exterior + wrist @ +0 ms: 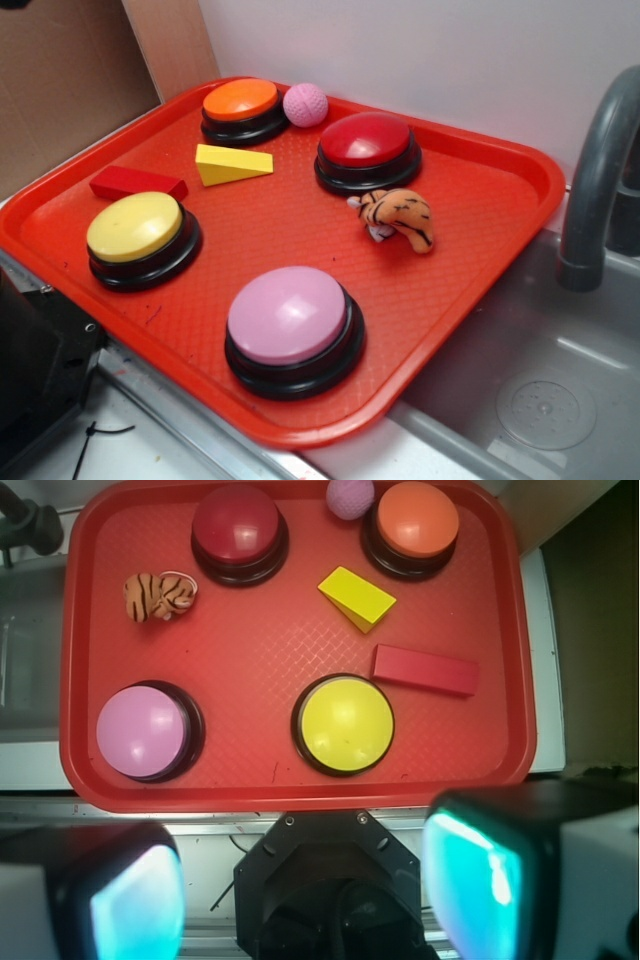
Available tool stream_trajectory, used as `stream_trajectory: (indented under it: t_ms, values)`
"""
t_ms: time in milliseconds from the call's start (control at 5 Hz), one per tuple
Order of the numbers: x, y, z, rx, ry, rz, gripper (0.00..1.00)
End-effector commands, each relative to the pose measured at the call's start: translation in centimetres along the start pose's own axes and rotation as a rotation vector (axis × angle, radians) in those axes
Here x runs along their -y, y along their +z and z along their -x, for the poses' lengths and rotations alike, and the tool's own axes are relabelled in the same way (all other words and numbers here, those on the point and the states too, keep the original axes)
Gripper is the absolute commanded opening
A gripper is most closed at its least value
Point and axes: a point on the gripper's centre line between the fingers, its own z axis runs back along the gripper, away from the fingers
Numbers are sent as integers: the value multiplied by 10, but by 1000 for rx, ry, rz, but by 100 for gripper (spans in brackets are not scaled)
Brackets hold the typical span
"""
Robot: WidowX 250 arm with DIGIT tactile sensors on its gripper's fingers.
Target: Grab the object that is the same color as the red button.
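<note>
On textured tray point(480, 215), flat red block point(137, 182)

Even, bright light; soft shadows. Glare on red button point(239, 527) dome. Wrist view: gripper point(305, 880) fingers blurred, glowing teal.

Red tray point(520, 190) w/ textured floor, sits next to sink basin point(560, 400) + grey faucet point(595, 190). On tray: orange button point(241, 101) at back, pink ball point(305, 104) touching/just beside it; yellow wedge point(232, 164) in front of orange btn; yellow button point(135, 227) left; pink button point(288, 314) front; tiger plush point(398, 217) lying on its side, mid-right.
</note>
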Motion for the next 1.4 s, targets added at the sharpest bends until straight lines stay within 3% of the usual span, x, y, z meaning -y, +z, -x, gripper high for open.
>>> stream_trajectory:
  t_ms: [0,200,600,800,1200]
  values:
    - [0,0,0,0,0,0,100]
    - [-11,-10,-3,20,116,-1,100]
    - [-48,-47,-14,43,566,5,100]
    - [-68,-74,-22,109,815,36,100]
    - [-111,-128,-47,185,1302,-63,100]
